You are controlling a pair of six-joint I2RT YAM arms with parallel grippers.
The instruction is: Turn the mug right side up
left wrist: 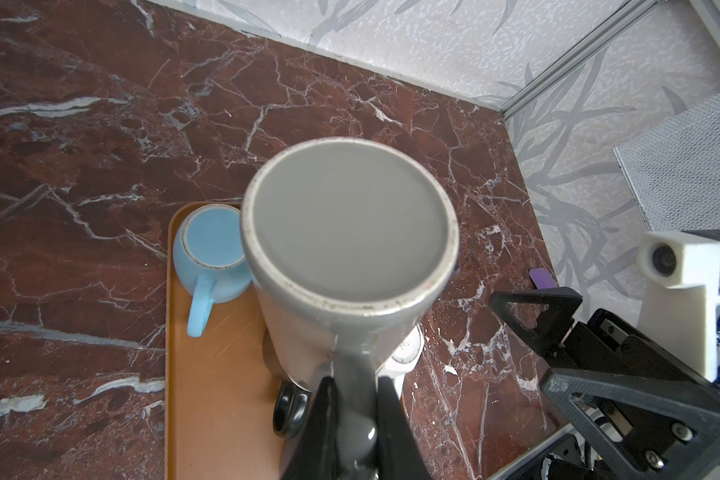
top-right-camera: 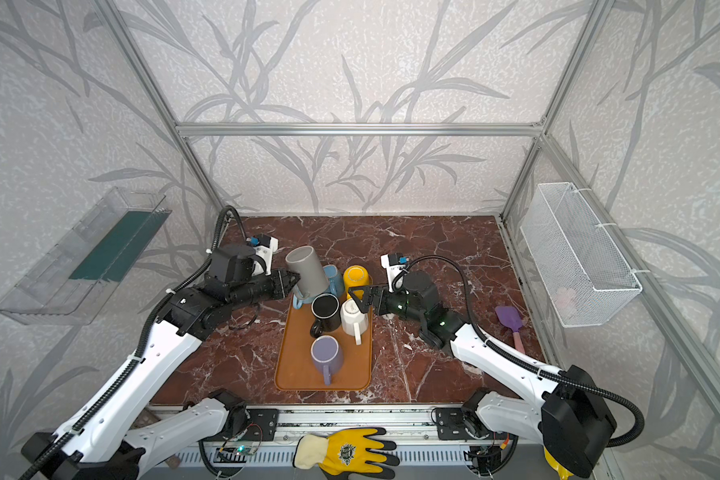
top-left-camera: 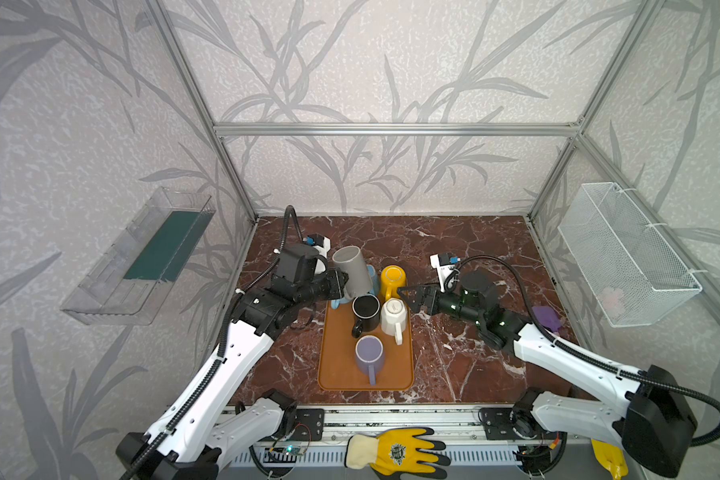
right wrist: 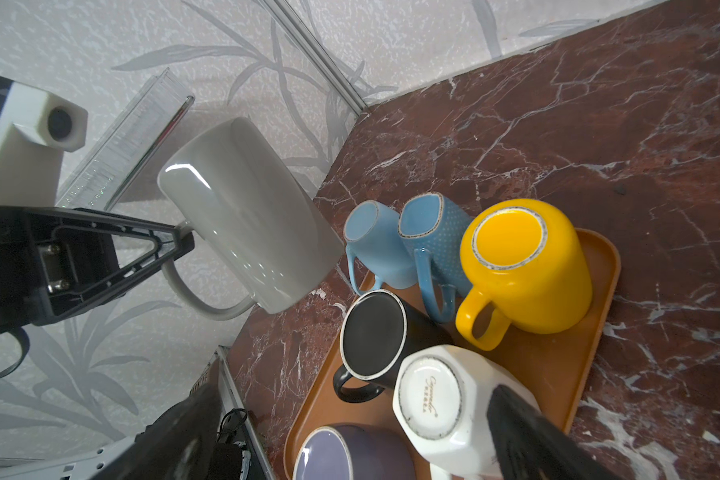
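Mug count first: seven in all, one in the air and six on the tray. The grey mug (top-left-camera: 352, 270) is the raised one. My left tool (left wrist: 356, 390) is clamped tight on its handle, and the mug hangs tilted, base uppermost, above the tray's back-left corner. Its flat underside faces my left wrist camera.

The single orange tray (top-left-camera: 333, 374) lies mid-tabletop (top-left-camera: 474, 241), nearer the front edge. Two blue mugs (right wrist: 375, 245) (right wrist: 437, 237) sit side by side at its back-left corner, touching, bases up. One yellow mug (top-left-camera: 393, 276) stands at the back-right corner, also base up. One black mug (top-left-camera: 366, 311) and one white mug (top-left-camera: 393, 318) fill the middle, both inverted and just beside each other. One purple mug (top-left-camera: 369, 353) sits alone toward the front.

My right tool (top-left-camera: 406, 299) is spread wide and holds nothing, just beside the white and yellow mugs at the tray's right edge.

One purple spatula (top-right-camera: 510, 318) lies near the tabletop's right edge.
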